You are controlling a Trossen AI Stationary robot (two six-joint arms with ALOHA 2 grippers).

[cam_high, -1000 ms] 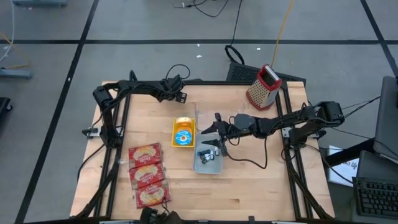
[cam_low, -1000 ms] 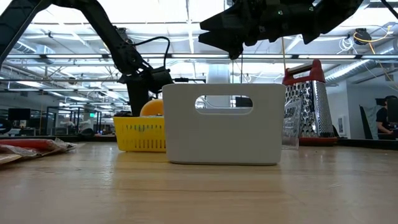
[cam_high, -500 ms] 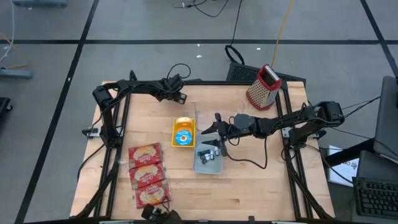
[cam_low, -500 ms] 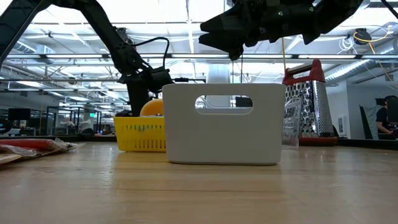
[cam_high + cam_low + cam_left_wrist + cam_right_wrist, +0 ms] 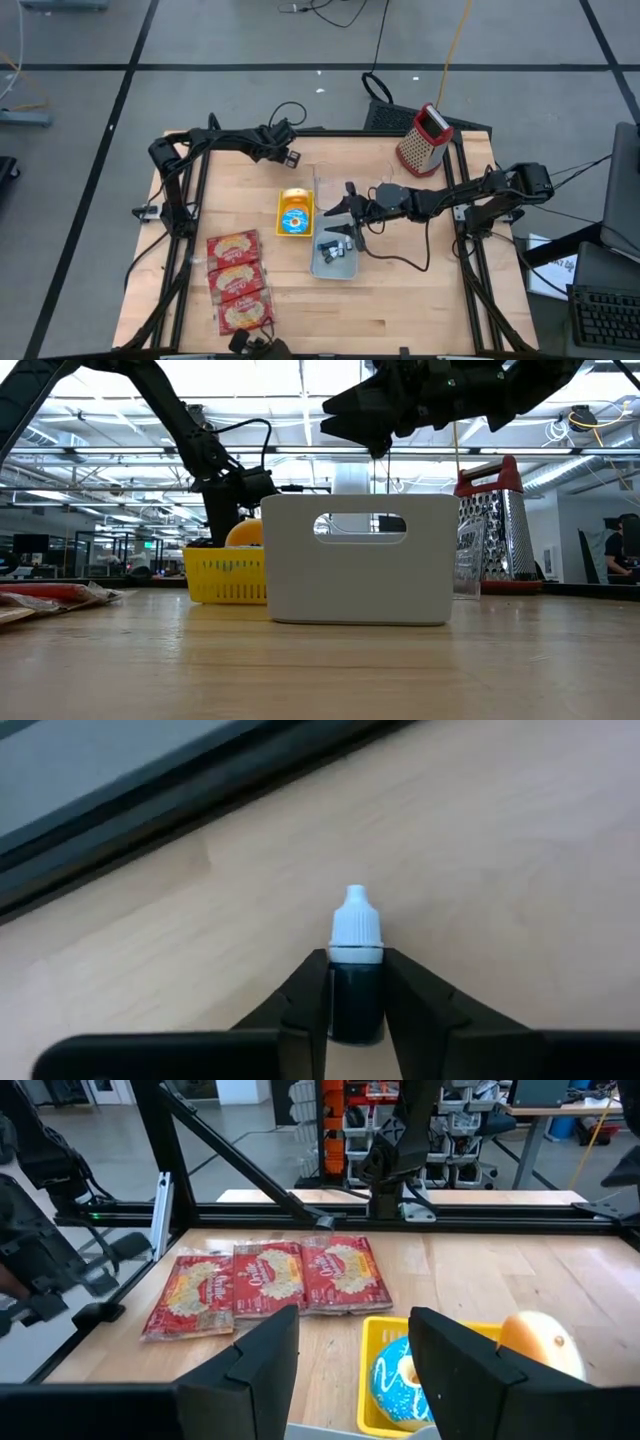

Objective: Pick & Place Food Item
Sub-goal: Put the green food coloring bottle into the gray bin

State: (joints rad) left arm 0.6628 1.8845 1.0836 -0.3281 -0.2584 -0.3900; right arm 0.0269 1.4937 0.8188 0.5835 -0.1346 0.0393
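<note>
Left gripper [image 5: 356, 995] at far edge of light wooden table [image 5: 400, 290], fingers [image 5: 305, 1005] clamped either side of small dark dropper bottle with white cap [image 5: 356, 970], lying on its side on table. Right gripper [image 5: 337, 224] held level above white plastic bin [image 5: 360, 560], fingers apart, empty. Yellow basket [image 5: 294, 213] just beside bin.

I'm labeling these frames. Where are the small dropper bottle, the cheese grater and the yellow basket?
Dropper bottle [image 5: 356, 916]: left wrist view, on its white cap.
Cheese grater [image 5: 420, 143]: high view, on its metal body.
Yellow basket [image 5: 225, 577]: low view, on its front wall.
</note>
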